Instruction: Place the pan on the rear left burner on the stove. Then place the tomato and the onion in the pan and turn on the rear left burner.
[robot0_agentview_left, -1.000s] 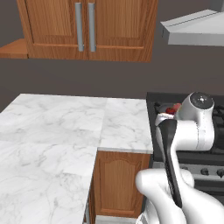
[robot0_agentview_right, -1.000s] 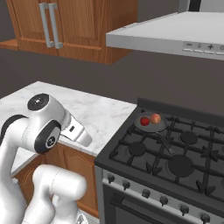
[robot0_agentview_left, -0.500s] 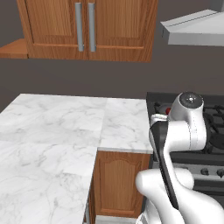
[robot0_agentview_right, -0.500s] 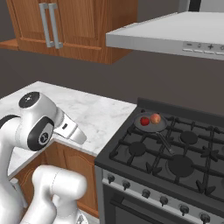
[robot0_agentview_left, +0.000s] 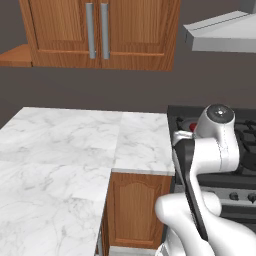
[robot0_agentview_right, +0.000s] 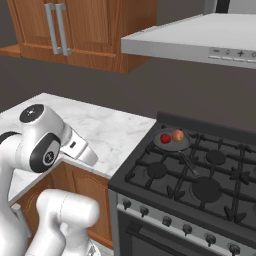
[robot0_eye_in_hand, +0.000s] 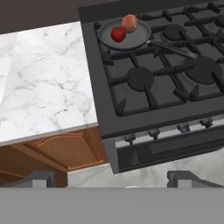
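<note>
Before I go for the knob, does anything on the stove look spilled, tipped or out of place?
Nothing stands out. The pan sits flat on the stove's rear left corner, with the tomato and onion side by side inside it.

In the left base view the arm's white body stood in front of the stove (robot0_agentview_left: 245, 131), covering most of its left side; only a sliver of red (robot0_agentview_left: 192, 127) showed past the arm's elbow, too small to tell apart as the tomato. The stove's right part ran off that picture's edge. In the right base view the rear left burner (robot0_agentview_right: 171, 145) lay hidden under the pan (robot0_agentview_right: 170, 143), and the stove's lower front was cut off at the bottom. In the hand view the end effector (robot0_eye_in_hand: 113, 179) showed only its two fingertips, and the pan's handle (robot0_eye_in_hand: 173, 48) blended into the dark grate bars.
</note>
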